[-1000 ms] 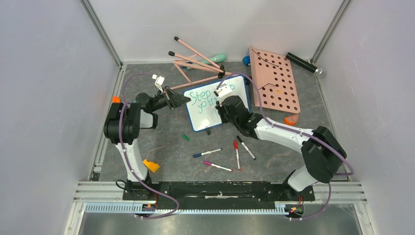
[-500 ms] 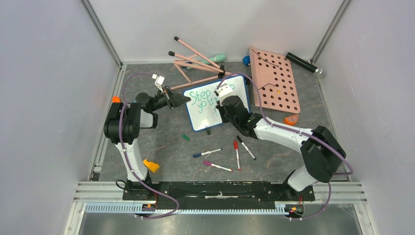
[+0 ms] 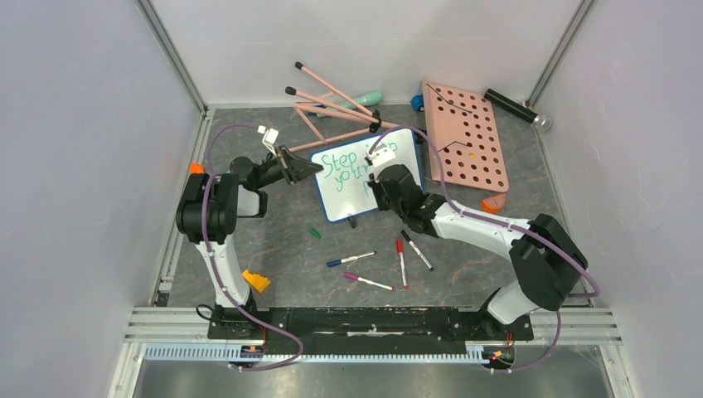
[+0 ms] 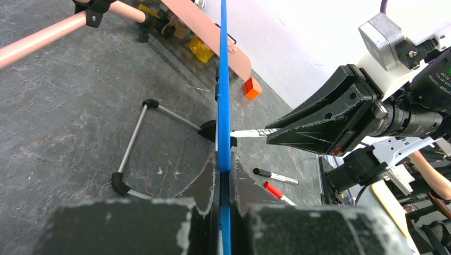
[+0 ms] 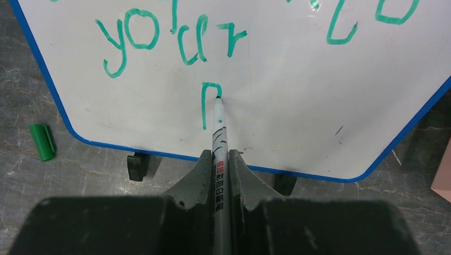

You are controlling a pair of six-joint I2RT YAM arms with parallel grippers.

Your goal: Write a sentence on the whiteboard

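Note:
The whiteboard, blue-framed with black feet, stands tilted on the table. Green words of the sentence read "your", with parts of a line above and a half-drawn "p" below. My right gripper is shut on a green marker, whose tip touches the board at the top of that "p". My left gripper is shut on the whiteboard's blue left edge. From above, the left gripper is at the board's left side and the right gripper covers its right half.
A green cap lies in front of the board. Blue, pink, red and black markers lie nearer the bases. A pink pegboard sits to the right and pink sticks lie behind.
My right gripper has shifted slightly down the board with the marker. The left gripper and the whiteboard have stayed put.

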